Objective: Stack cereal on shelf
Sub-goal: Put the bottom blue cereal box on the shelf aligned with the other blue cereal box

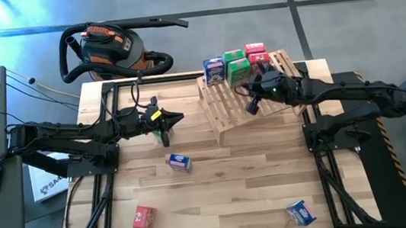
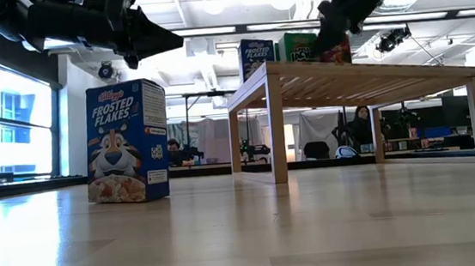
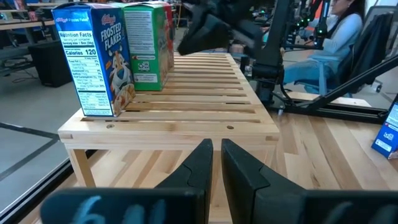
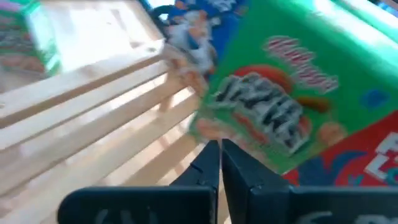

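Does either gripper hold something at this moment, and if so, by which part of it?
Nothing is held. The left gripper is shut and empty in front of the shelf; the right gripper is shut and empty over the slats, near a green box.

Green cereal box (image 4: 292, 99): blurred, cut off by the right wrist view's edge, label unreadable. Red box (image 2: 336, 52) on shelf (image 2: 362, 75): mostly hidden behind right arm. Near-right blue box (image 1: 301, 212): print too small.

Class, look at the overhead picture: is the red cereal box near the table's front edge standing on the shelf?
No: the red cereal box lies on the bare tabletop, far from the shelf.
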Tool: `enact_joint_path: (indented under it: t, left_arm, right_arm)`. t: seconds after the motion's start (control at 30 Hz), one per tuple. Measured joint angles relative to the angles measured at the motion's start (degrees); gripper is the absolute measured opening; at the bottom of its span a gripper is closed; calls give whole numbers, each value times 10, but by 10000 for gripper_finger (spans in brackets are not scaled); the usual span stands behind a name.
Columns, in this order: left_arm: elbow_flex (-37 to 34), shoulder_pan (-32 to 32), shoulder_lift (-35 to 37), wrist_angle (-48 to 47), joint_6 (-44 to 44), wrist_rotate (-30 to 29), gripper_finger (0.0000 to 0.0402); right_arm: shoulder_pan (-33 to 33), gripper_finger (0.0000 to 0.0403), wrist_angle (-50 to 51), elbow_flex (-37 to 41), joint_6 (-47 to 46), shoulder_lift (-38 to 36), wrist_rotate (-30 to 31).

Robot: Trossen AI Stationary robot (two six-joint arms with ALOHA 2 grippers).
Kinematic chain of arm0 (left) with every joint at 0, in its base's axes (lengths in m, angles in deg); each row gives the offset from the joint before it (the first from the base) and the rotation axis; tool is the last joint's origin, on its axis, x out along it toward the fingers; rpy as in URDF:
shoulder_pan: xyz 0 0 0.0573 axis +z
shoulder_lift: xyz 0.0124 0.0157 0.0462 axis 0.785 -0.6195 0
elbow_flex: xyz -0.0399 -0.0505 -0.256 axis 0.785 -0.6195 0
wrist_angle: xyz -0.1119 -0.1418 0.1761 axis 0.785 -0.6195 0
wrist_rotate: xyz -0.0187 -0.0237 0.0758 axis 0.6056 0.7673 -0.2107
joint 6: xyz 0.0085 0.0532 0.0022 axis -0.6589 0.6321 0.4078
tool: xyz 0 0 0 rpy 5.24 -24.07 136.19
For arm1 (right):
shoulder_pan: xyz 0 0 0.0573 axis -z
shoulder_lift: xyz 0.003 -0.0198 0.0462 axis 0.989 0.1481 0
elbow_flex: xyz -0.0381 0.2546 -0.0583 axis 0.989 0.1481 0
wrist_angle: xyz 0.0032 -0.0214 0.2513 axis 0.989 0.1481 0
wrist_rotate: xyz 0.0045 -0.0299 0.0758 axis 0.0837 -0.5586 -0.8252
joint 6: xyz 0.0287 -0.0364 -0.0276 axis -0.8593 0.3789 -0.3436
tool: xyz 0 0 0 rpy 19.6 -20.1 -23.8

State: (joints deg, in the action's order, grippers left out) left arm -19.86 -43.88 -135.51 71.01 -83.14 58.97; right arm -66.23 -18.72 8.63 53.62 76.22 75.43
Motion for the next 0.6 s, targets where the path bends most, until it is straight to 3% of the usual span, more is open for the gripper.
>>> enact_joint_path:
  t: [0.3, 0.6]
  left_arm:
    - [0, 0, 0, -1, 0, 0, 23]
    - [0, 0, 0, -2, -10, 0, 23]
  right_arm:
    - [-148, 0, -16, -3, -28, -14, 26]
    - [-268, 0, -230, 109, -40, -14, 26]
